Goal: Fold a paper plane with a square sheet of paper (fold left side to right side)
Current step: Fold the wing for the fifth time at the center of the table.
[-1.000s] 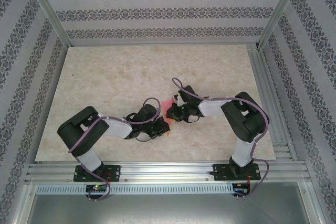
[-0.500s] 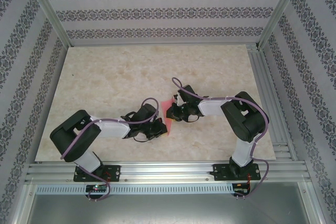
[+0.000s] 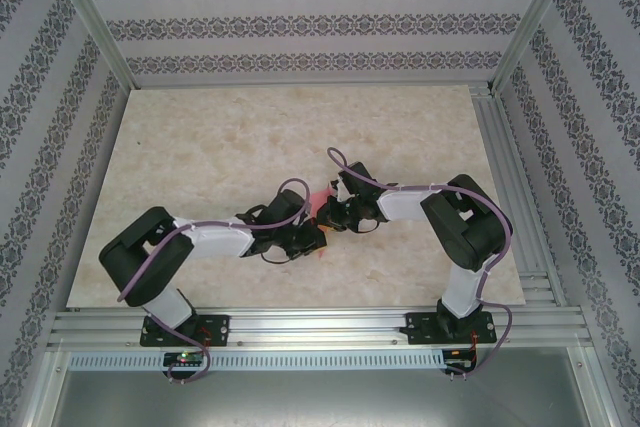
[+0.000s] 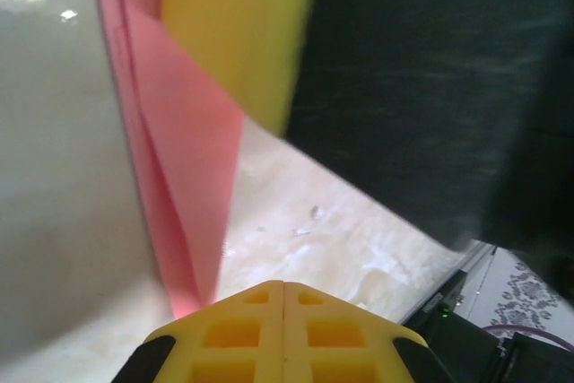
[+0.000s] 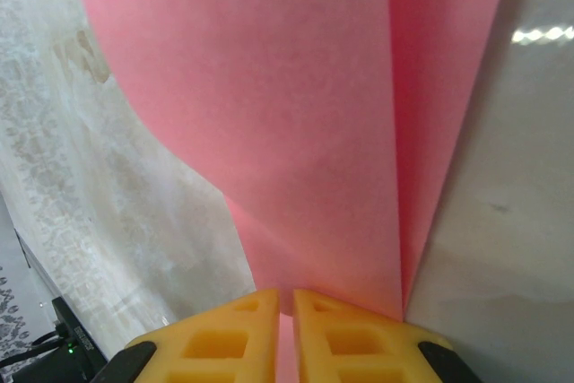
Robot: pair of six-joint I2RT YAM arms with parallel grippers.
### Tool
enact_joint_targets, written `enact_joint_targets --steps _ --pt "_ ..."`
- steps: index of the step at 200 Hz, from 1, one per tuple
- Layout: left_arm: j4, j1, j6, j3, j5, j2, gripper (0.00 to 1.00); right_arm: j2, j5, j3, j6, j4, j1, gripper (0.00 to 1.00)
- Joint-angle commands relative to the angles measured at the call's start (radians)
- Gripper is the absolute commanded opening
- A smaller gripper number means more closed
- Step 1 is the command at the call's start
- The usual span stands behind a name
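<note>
The pink-red square sheet of paper [image 3: 320, 198] lies mid-table between my two grippers, mostly hidden under them. In the right wrist view the paper [image 5: 296, 114] shows folded layers with a long crease on its right side. It runs down into the narrow gap of my right gripper [image 5: 294, 298], which is slightly open. My left gripper [image 4: 283, 286] is shut with nothing between its yellow fingers. The paper's edge [image 4: 179, 186] stands just to the left of its tip. From above, the left gripper [image 3: 306, 237] sits close in front of the right gripper [image 3: 334, 215]. Whether the sheet has a paper plane's shape I cannot tell.
The marble-patterned table [image 3: 200, 147] spreads wide to the left and back of the grippers. Aluminium rails [image 3: 510, 197] line the right side and the near edge. Patterned walls enclose the table. The right gripper's yellow finger [image 4: 235, 33] and dark body [image 4: 430, 87] loom close ahead of the left wrist.
My left arm has risen slightly, keeping its shut gripper close to the paper and the right gripper. The right arm has hardly moved.
</note>
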Motion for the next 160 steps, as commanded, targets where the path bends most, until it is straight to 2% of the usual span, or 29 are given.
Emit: enact_joint_targets --steps 1,35,85,160 --pt "0.037 -0.018 0.022 0.016 0.018 0.033 0.0 0.052 0.113 -0.027 -0.021 -0.08 -0.003 0.14" --pt "-0.006 -0.019 0.04 0.014 0.007 0.042 0.0 0.052 0.115 -0.027 -0.022 -0.084 -0.002 0.14" --pt "-0.034 -0.034 0.06 0.006 0.05 0.099 0.0 0.049 0.123 -0.022 -0.027 -0.097 -0.003 0.15" --pt "-0.077 -0.046 0.064 -0.049 0.046 0.039 0.0 0.056 0.126 -0.019 -0.027 -0.101 -0.003 0.15"
